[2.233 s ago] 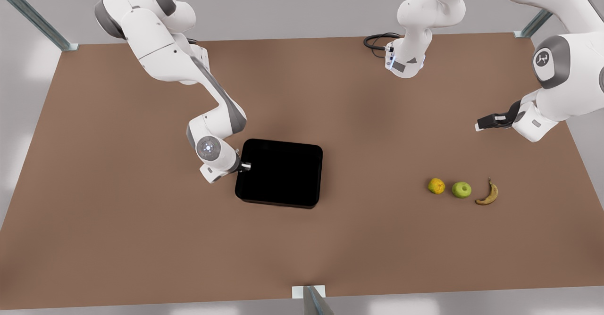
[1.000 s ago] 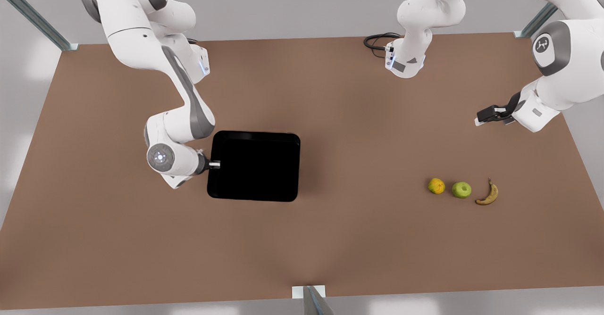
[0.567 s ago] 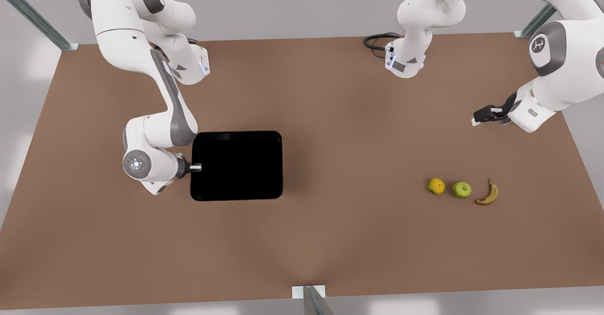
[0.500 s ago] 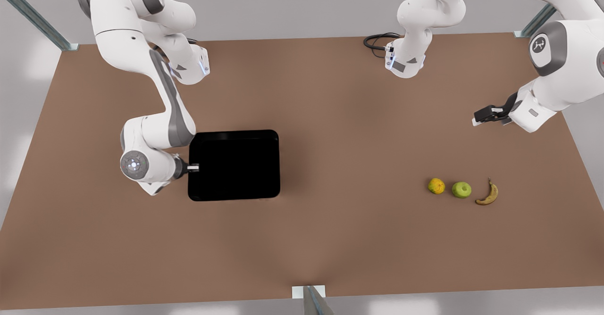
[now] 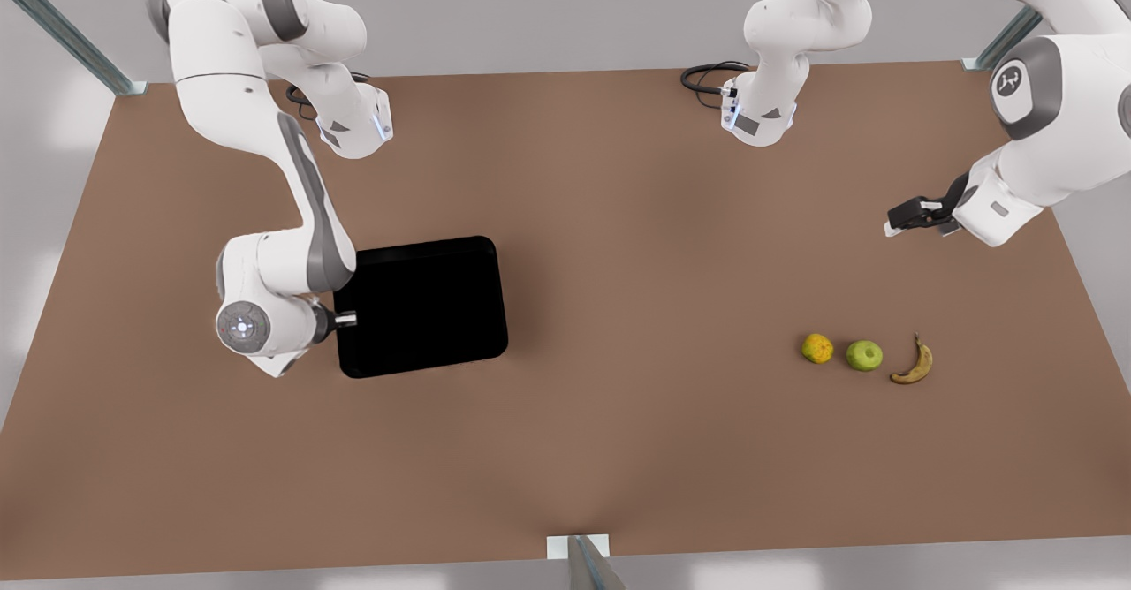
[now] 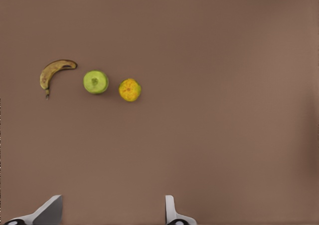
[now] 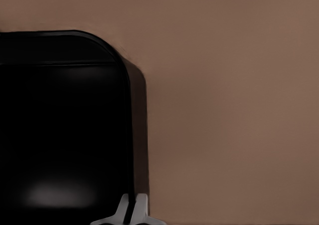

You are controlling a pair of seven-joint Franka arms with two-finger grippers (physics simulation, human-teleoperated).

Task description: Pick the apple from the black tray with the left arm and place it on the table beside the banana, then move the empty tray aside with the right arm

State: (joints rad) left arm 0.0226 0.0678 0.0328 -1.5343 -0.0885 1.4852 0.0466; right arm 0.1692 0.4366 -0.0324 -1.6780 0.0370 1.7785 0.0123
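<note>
I see the black tray [image 5: 422, 306], glossy, empty, rounded at the corners and turned slightly askew, on the front view's left of the brown table [image 5: 618, 449]. My right pincer [image 5: 346, 318] is pressed together on the tray's left rim; the right wrist view shows its fingertips [image 7: 130, 208] pinching that low edge. The apple [image 5: 864, 355], yellow-green with a dark dimple, rests on the table far right, between an orange fruit [image 5: 817, 348] and the blotchy banana [image 5: 914, 364], just beside both. My left pincer [image 5: 898, 223] hangs well above them, fingers spread in the left wrist view [image 6: 169, 212]. Grey surround and metal struts [image 5: 62, 29] frame the table.
</note>
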